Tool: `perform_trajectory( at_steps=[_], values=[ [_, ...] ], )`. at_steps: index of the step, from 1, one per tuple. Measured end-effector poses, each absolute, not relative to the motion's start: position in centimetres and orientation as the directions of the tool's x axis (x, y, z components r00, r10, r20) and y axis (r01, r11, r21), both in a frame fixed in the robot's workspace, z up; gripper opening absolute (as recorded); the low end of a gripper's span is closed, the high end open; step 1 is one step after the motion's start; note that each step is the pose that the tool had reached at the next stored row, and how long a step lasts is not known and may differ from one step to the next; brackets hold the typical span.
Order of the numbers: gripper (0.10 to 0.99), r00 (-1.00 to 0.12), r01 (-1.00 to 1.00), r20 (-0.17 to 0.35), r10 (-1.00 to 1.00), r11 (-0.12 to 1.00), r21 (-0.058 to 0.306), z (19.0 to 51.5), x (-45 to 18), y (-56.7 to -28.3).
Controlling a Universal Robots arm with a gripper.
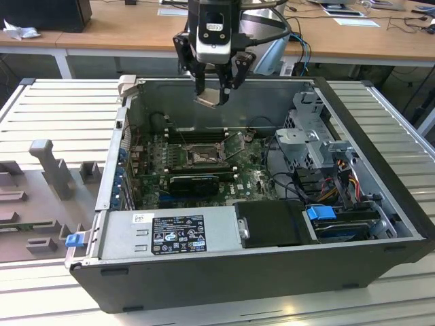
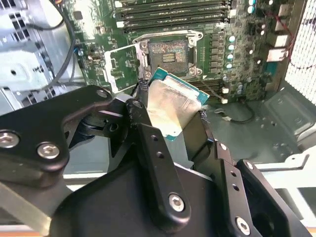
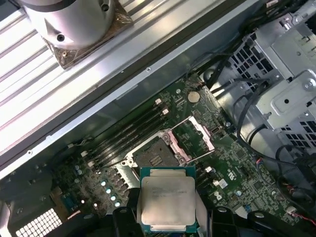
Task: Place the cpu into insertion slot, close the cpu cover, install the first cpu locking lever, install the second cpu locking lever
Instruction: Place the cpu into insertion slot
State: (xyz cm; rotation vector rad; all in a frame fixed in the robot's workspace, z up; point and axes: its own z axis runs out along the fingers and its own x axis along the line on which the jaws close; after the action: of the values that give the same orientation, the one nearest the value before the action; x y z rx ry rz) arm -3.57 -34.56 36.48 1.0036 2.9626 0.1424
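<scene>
The label (image 1: 178, 234) on the power supply (image 1: 221, 236) carries print too small to read.

Open computer case (image 1: 272, 265) lay on the slatted bench (image 1: 61, 112). The tool (image 1: 216, 89) hung above the case, clamped on the tilted cpu (image 1: 208, 101). The insertion slot (image 1: 202, 156) sat uncovered mid-motherboard (image 1: 257, 174), with the cpu cover (image 1: 235, 141) raised beside it.

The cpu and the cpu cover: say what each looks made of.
The cpu: the top looks like grey-silver metal with a dull, slightly mottled sheen. It sits on a thin green rim, likely circuit-board laminate. The cpu cover: seemingly thin bare sheet metal, pale and glinting along its frame edges, standing open.
</scene>
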Motion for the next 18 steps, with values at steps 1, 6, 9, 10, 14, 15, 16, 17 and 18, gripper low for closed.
perform_trajectory(
  at_steps=[1, 6, 9, 10, 14, 15, 16, 17, 18],
  values=[
    [0.529, -0.784, 0.619, 0.019, 0.620, 0.780, 0.089, 36.5, -3.6, -34.6],
    [0.529, -0.763, 0.645, 0.017, 0.646, 0.759, 0.087, 36.1, -3.6, -34.6],
    [0.529, -0.762, 0.646, 0.014, 0.647, 0.759, 0.083, 35.7, -3.6, -34.6],
    [0.529, -0.762, 0.646, 0.014, 0.647, 0.759, 0.083, 35.7, -3.6, -34.6],
    [0.529, -0.737, 0.674, 0.013, 0.675, 0.734, 0.082, 35.6, -3.6, -34.6],
    [0.529, -0.728, 0.684, 0.013, 0.685, 0.725, 0.082, 35.6, -3.6, -34.6],
    [0.529, -0.711, 0.702, 0.013, 0.703, 0.708, 0.082, 35.5, -3.6, -34.6],
    [0.529, -0.699, 0.713, 0.013, 0.715, 0.696, 0.082, 35.5, -3.6, -34.6],
    [0.529, -0.684, 0.728, 0.013, 0.729, 0.681, 0.082, 35.4, -3.6, -34.6]
  ],
)
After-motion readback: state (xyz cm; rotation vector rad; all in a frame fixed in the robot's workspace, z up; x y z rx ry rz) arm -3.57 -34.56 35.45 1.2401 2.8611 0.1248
